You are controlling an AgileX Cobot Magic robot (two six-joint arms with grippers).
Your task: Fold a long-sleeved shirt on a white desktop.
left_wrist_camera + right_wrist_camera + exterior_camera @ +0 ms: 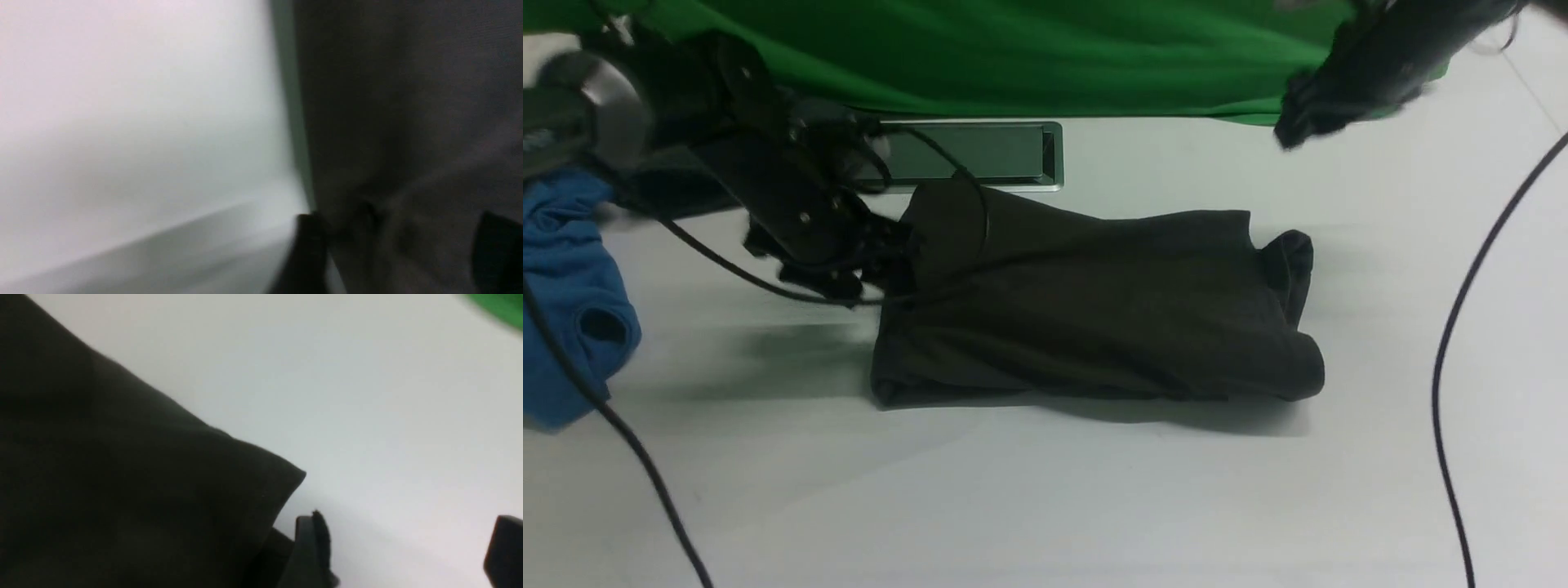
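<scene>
A: Nearest the front camera lay bare broad smooth white desktop point(1045, 506), crossed by a thin black cable point(1454, 359) on the right. What was hard to read?

B: The right gripper point(1298, 122) was a dark blur at the top edge, partly cut off, raised in front of the green cloth backdrop point(1013, 57). The left gripper point(882, 261) was half lost among black links and wires. A blue garment point(572, 302) was cut off at the left edge.

A: And the jaws?

B: In the right wrist view the two black fingers point(310, 547) stood well apart with only white table between them, holding nothing, just beside a corner of the large very dark olive-black soft knit shirt point(1094, 302). The left wrist view was smeared, yet its fingers point(306, 253) were also spread wide, with dark cloth lying between them; whether they touched it I could not tell.

A: Where was the shirt?

B: Folded into a thick rectangle at the table's middle, its far left corner overlapping the narrow grey metal cable slot point(980, 155).
</scene>
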